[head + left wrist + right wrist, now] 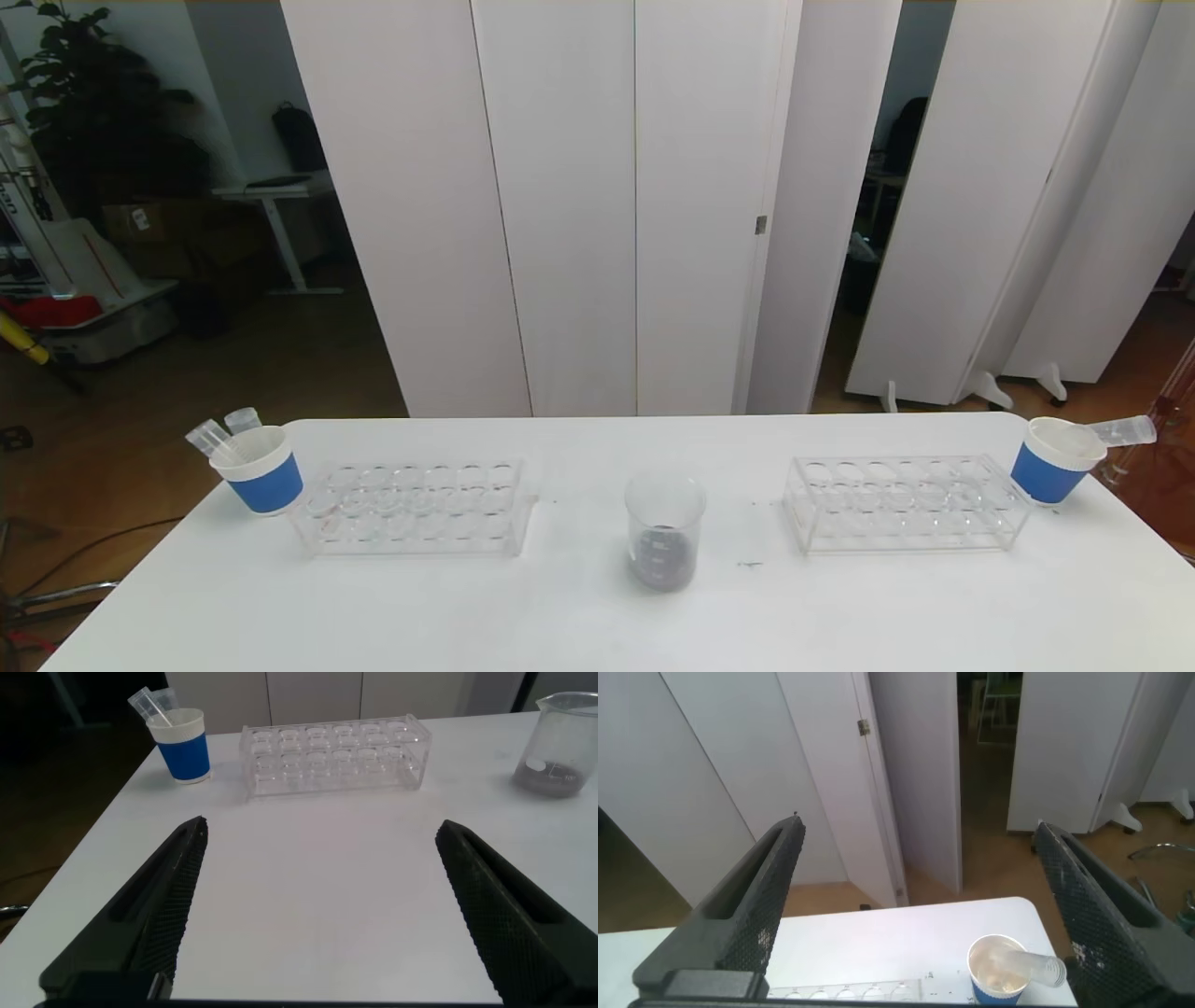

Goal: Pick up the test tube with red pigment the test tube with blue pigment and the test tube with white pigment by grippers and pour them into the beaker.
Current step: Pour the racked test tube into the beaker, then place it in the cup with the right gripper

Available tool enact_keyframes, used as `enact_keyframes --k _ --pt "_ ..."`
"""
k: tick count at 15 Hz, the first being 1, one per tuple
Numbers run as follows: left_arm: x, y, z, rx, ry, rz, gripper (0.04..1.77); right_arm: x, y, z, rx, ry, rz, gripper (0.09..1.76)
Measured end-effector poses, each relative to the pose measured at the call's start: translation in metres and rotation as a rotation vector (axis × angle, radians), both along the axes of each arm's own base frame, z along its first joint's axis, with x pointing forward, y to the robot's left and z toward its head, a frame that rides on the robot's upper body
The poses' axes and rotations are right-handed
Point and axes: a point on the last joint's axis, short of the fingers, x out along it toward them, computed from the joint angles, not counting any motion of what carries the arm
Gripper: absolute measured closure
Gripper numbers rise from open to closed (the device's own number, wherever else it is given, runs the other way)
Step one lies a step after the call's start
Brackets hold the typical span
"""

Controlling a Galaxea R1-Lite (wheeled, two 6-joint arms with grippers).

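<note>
The clear beaker (664, 532) stands at the table's middle with dark grey liquid in its bottom; the left wrist view shows it too (561, 742). No tube with red, blue or white pigment is in view. Two clear tubes (222, 431) lean in the left paper cup (263, 478), and one clear tube (1125, 430) leans out of the right paper cup (1055, 464). My left gripper (320, 829) hovers open over bare table, short of the left rack. My right gripper (917, 826) is open, raised, with the right cup (1001, 973) beyond it. Neither gripper shows in the head view.
Two empty clear tube racks flank the beaker, one on the left (415, 509) and one on the right (906, 504). White folding screens (597, 205) stand behind the table's far edge. The table's front half is bare.
</note>
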Motion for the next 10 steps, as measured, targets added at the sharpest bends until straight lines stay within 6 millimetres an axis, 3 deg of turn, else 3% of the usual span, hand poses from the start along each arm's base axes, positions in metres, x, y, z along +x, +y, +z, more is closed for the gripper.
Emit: enact_keyframes --k 3,6,10 --pt "0.000 0.000 0.000 0.000 0.000 0.000 0.07 -0.047 0.038 0.015 -0.008 0.051 0.072 0.10" --pt "0.000 0.000 0.000 0.000 0.000 0.000 0.07 -0.109 0.070 0.017 -0.042 0.096 0.092 0.10" --pt "0.000 0.000 0.000 0.000 0.000 0.000 0.07 -0.184 0.082 -0.001 -0.064 0.140 0.013 0.10"
